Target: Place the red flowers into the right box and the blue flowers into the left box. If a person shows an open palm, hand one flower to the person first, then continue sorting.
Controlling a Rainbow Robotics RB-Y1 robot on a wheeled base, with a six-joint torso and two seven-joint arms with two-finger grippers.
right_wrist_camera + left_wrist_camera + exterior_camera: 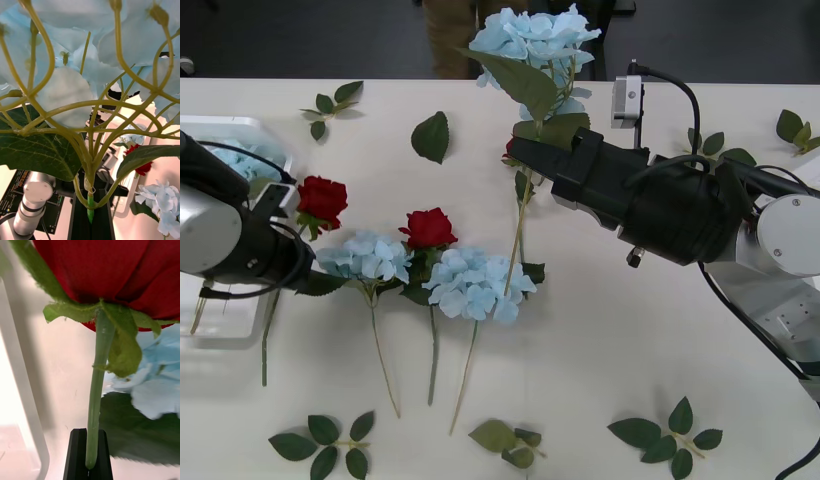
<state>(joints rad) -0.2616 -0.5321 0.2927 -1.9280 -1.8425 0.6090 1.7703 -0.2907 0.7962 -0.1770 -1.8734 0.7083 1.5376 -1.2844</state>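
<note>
My left gripper (pixel 283 203) is shut on the stem of a red rose (pixel 322 198), held just right of the left box (pixel 250 127). In the left wrist view the black fingers (pixel 75 453) clamp the green stem under the rose head (pixel 112 273). My right gripper (pixel 527 152) is shut on the stem of a blue hydrangea (pixel 532 35), which it holds raised over the table's far middle. The right wrist view shows that stem (pixel 90 204) pinched between the black fingers. On the table lie two blue hydrangeas (pixel 366 256) (pixel 476 284) and a red rose (pixel 427 228).
The left box holds pale blue petals (pixel 235 160). A bit of red (pixel 509 150) peeks from behind my right gripper. Loose green leaf sprigs (pixel 328 105) (pixel 667 432) (pixel 325 445) lie scattered about the white table, and a single leaf (pixel 431 136) lies at the far middle.
</note>
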